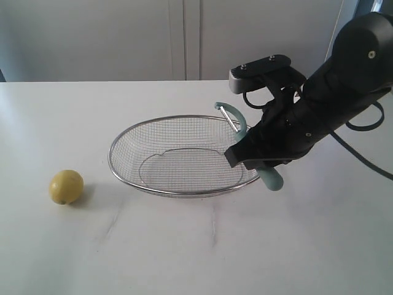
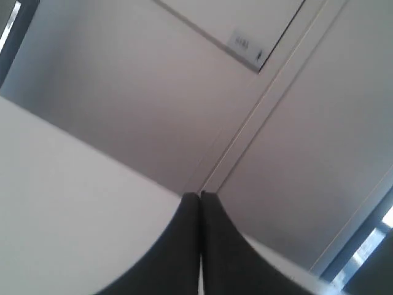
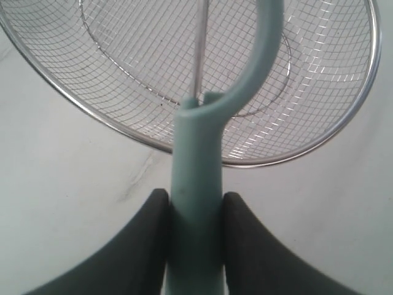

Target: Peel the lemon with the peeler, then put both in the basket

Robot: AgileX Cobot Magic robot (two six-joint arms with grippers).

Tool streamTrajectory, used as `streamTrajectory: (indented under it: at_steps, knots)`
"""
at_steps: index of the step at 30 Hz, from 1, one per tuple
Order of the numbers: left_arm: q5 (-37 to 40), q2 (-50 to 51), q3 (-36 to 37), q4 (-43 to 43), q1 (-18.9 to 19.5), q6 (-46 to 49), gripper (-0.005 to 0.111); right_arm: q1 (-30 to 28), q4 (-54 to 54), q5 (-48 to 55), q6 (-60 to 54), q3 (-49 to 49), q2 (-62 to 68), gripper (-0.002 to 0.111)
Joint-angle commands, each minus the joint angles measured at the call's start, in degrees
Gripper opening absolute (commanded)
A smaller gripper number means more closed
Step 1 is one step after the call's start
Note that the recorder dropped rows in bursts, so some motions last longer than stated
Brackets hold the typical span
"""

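Peeler (image 3: 195, 153) sits clamped by its handle in your right end effector (image 3: 195, 203), head ahead over the basket (image 3: 110, 67); left end effector (image 2: 200, 206) shut, empty; lower close before you release

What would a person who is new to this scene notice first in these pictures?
The wide wire basket in the middle of the white table stands out first, with the right end effector holding the teal peeler over its right rim. The yellow lemon lies alone, left of the basket.

black arm (image 1: 350, 61), curved black right tool (image 3: 195, 196), looping black cable (image 1: 354, 153).
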Motion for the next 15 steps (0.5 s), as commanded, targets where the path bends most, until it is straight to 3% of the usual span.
streamTrajectory:
  at_steps: [1,15]
  knots:
    - [-5.8,-0.2,-3.5,10.4,-0.3,-11.8,0.0,-0.5,0.2,-0.7,0.2,-0.4,-0.2,0.0]
    - [25.5,21.9,-30.4,40.9,-0.3,-12.4,0.0,-0.5,0.2,-1.0,0.2,-0.4,-0.2,0.0]
